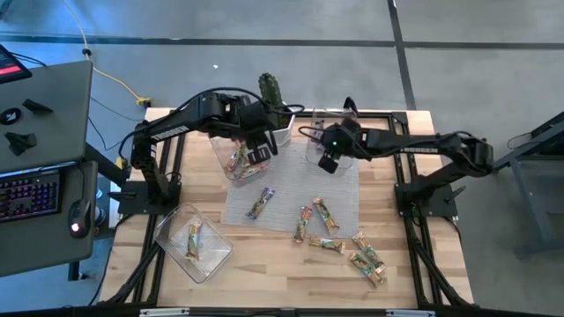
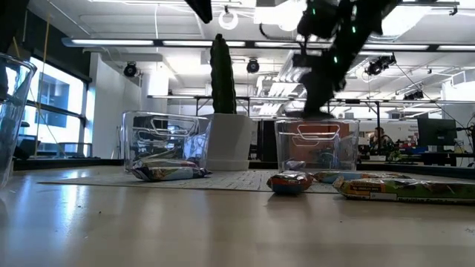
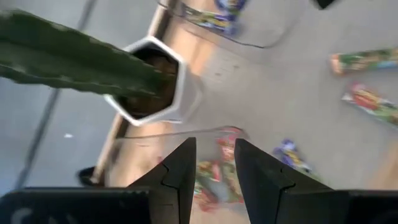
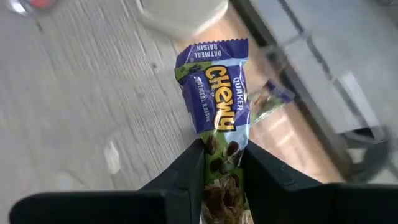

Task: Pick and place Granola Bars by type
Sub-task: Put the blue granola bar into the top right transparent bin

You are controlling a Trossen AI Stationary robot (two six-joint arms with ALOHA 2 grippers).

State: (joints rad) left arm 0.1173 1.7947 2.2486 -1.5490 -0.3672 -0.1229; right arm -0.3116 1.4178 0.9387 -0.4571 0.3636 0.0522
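Right claw clamped on a purple Chewy bar above the far-right clear tub, so we read it as sorting purples there; left claw apart, empty, over the red-bar tub.

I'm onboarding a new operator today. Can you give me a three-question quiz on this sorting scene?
1. True or false: the right end effector grips a purple bar.
2. What plant stands behind the tubs?
A cactus
B fern
C tulip
3. Which end effector hangs empty over the tub of red bars?

Key:
1. True.
2. A, the cactus.
3. The left end effector.
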